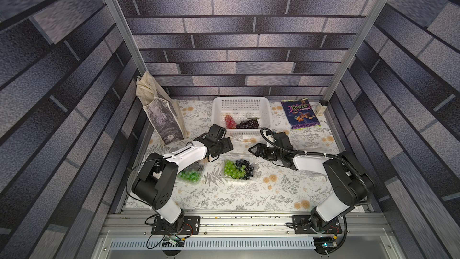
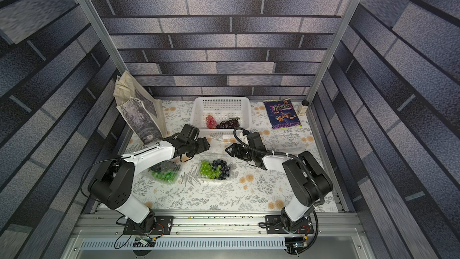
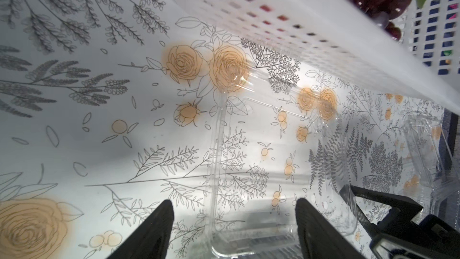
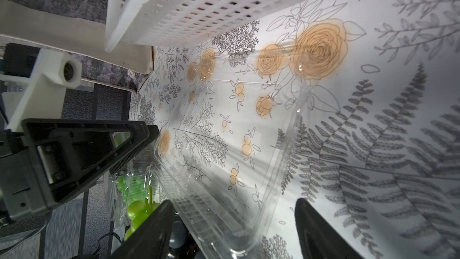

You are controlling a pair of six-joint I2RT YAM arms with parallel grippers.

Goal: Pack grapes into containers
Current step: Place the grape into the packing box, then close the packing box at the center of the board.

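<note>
- white basket (image 1: pixel 241 107) at back: red grapes (image 1: pixel 230 121), dark purple grapes (image 1: pixel 248 123) inside
- middle container (image 1: pixel 240 181): green grapes (image 1: pixel 232 169) plus black grapes (image 1: pixel 245 168)
- left container (image 1: pixel 191 182), green bunch (image 1: pixel 191 175), partly under left arm (image 1: pixel 189 151)
- left claw (image 1: pixel 229 145) and right claw (image 1: pixel 251 150) face each other, apart

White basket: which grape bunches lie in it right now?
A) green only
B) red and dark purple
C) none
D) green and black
B: in a top view, a red bunch and a dark purple bunch lie side by side inside the white basket.
</note>
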